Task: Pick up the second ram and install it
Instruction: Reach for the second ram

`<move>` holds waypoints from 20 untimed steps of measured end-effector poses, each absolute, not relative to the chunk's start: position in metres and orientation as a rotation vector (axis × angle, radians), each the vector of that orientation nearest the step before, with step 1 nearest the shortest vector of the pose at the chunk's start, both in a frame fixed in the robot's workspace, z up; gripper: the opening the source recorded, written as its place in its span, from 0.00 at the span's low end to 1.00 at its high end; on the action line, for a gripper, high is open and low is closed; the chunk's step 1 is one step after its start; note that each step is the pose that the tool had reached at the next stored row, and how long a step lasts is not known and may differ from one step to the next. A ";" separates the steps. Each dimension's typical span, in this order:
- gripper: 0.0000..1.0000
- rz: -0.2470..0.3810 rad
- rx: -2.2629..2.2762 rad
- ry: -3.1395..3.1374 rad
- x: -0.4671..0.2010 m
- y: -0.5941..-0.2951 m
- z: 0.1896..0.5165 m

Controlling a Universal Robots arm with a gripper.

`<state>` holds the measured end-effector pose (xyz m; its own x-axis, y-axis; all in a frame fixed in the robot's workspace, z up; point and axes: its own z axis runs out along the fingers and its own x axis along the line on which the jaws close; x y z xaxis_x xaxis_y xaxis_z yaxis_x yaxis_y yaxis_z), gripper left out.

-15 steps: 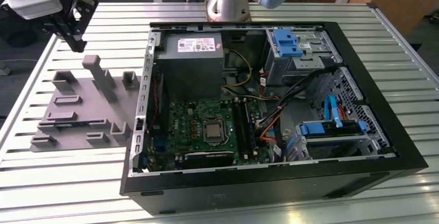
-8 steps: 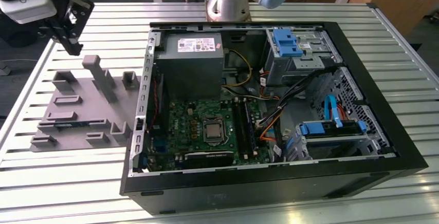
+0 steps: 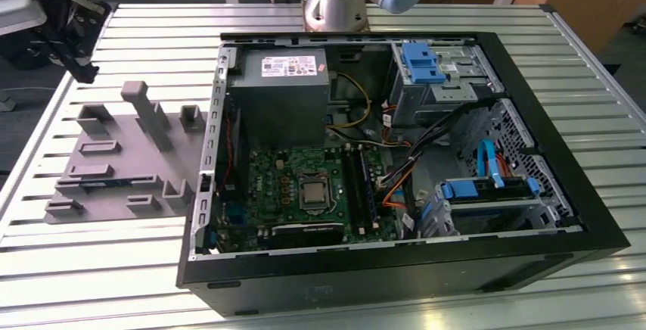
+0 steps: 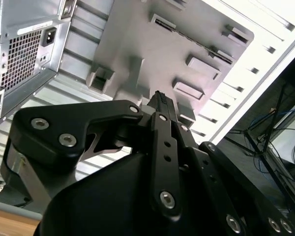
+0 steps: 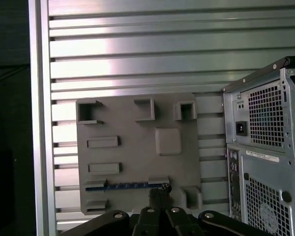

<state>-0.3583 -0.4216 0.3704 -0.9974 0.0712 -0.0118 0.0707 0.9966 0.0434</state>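
Nearest the wrist cameras, the gripper [image 5: 160, 192], fingers pressed together and empty, hangs well above the level of the ram stick [image 5: 125, 186], which sits edge-up in the grey holder [image 5: 137, 123]. This appears to be the pick-up stage; grasping calls for parted fingers squared to the thin board. Farther off, in the exterior view, the computer case [image 3: 404, 258] lies at three o'clock from the holder on the tabletop [image 3: 101, 269].

No print can be read anywhere. In the exterior view a white label [image 3: 292, 65] lies on the power supply [image 3: 277, 99], at 12 o'clock from the motherboard [image 3: 302, 186]; its lines cannot be made out. In the first wrist view a white sticker [image 5: 262, 156] sits on the computer case's rear panel [image 5: 265, 206], near the power socket [image 5: 241, 129], and is equally illegible.
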 end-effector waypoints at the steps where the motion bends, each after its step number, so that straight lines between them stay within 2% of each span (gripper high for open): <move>1: 0.11 0.067 0.111 3.126 -0.360 -0.422 0.370; 4: 0.11 0.052 0.110 3.125 -0.364 -0.422 0.370; 7: 0.11 -0.007 0.106 3.125 -0.365 -0.422 0.370; 20: 0.11 -0.007 0.105 3.126 -0.400 -0.425 0.365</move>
